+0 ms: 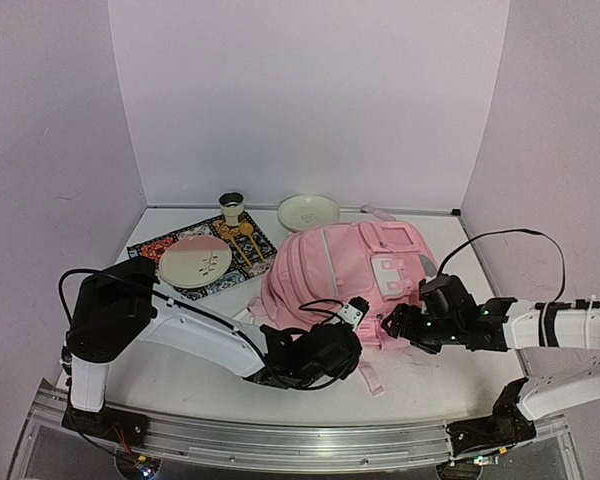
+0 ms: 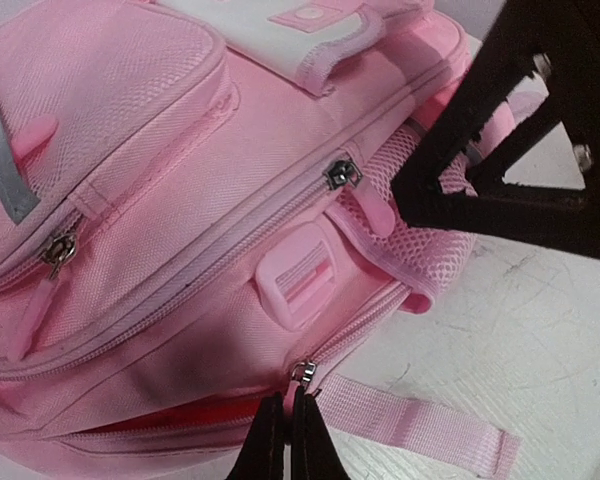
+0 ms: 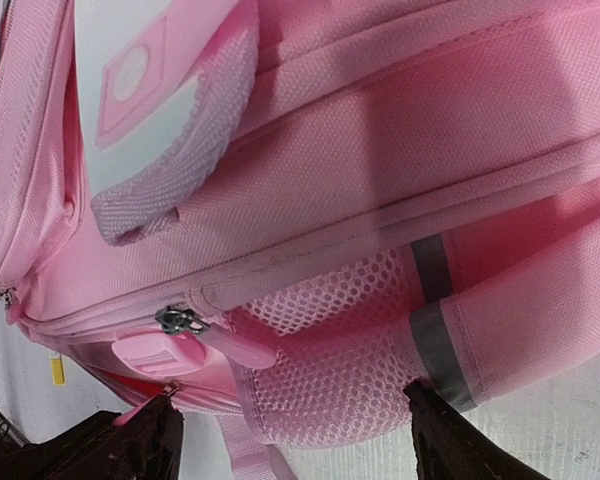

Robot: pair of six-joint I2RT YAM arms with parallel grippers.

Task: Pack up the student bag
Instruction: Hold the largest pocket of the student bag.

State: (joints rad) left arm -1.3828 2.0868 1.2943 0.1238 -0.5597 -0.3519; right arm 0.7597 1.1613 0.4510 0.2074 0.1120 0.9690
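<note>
The student bag [image 1: 340,265] is a large pink backpack lying flat in the middle of the table, white buckle patch upward. In the left wrist view my left gripper [image 2: 292,425] is shut on the pink pull tab of a zipper [image 2: 302,372] at the bag's [image 2: 180,200] lower edge, where the seam gapes and shows a red inside. My right gripper [image 3: 295,435] stands open, its fingers either side of the mesh side pocket [image 3: 350,340] with nothing pinched. From above, the left gripper [image 1: 362,338] and right gripper [image 1: 395,325] are apart at the bag's near edge, the left near its middle and the right toward its right end.
A patterned mat [image 1: 250,262] at the back left carries a pink-and-white plate [image 1: 195,262] and gold spoons [image 1: 235,232]. Behind them are a small cup [image 1: 232,207] and a cream bowl [image 1: 308,211]. A loose pink strap [image 2: 420,425] lies on the table by the zipper.
</note>
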